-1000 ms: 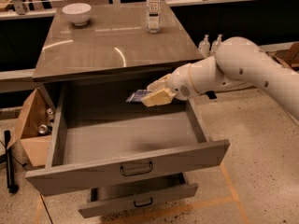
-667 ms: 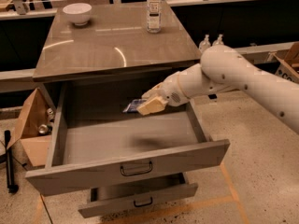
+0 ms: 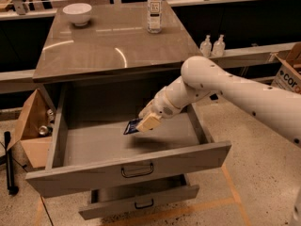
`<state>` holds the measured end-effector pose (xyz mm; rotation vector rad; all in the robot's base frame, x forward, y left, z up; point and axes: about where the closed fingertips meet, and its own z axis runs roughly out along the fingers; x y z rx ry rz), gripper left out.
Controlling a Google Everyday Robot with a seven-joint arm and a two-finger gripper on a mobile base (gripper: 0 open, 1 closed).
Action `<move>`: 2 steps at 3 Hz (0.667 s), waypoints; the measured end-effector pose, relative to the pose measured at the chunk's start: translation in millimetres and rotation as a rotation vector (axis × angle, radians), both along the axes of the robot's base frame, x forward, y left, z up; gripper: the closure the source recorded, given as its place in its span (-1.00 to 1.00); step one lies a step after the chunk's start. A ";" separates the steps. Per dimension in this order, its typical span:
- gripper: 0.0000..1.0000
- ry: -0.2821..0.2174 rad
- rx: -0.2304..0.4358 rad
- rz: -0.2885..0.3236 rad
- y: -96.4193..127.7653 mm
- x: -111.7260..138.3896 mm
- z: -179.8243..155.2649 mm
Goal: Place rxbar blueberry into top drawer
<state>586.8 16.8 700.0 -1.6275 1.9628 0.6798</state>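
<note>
rxbar blueberry (image 3: 131,126) half hidden in hand (image 3: 142,124) over top drawer (image 3: 127,166), arm (image 3: 244,92) cropped

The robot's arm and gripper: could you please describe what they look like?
The arm is glossy white, built of thick rounded tubes with a bulbous joint and small dark dots along the shell; no loose cables show. The gripper, over the top drawer, has a white wrist and tan fingers.
</note>
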 end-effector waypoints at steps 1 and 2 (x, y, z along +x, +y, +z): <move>-0.27 0.007 -0.053 0.041 4.6 -1.6 -16.6; -0.73 -0.013 -0.062 0.032 4.9 5.0 -12.3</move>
